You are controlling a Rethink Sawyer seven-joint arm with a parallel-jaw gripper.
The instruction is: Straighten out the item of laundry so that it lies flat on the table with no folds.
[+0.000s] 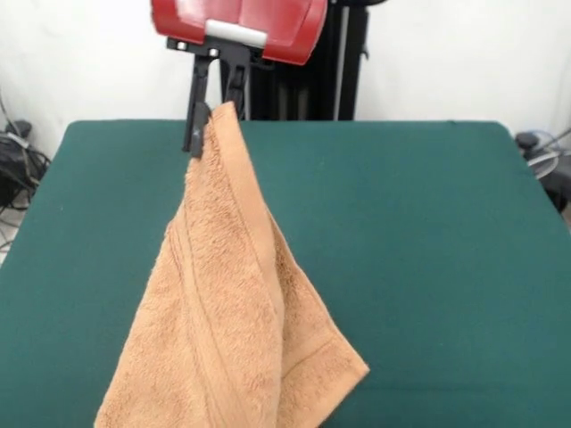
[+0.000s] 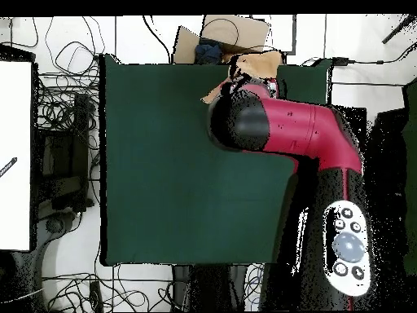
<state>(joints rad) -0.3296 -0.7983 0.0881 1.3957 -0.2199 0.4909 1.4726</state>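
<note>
One towel (image 1: 236, 321), taking the table (image 1: 428, 232) as the landmark: its lower end spreads over the table's near edge in the front view, running out of sight at the bottom, so whether that end rests on the felt or hangs past it cannot be told. From there the peach-orange cloth narrows as it rises, doubled along a long lengthwise fold, with one woven border band showing across the lower corner and another running up the fold. No tag is visible. At its top corner, high above the table's near side, the towel is pinched by the one gripper (image 1: 212, 111), whose dark jaws are closed on that corner.

The terry looks soft, light and limp; it drapes under its own weight and would likely slide easily over the felt rather than hold any shape. A corner grip such as this one seems the right place to hold, since dragging a corner outward should pull the fold open.

Behind the gripper is the single red arm (image 1: 241, 22). In the overhead view the arm (image 2: 285, 126) covers most of the cloth, leaving only a small part of the towel (image 2: 256, 62) showing at the table's (image 2: 163, 179) edge
</note>
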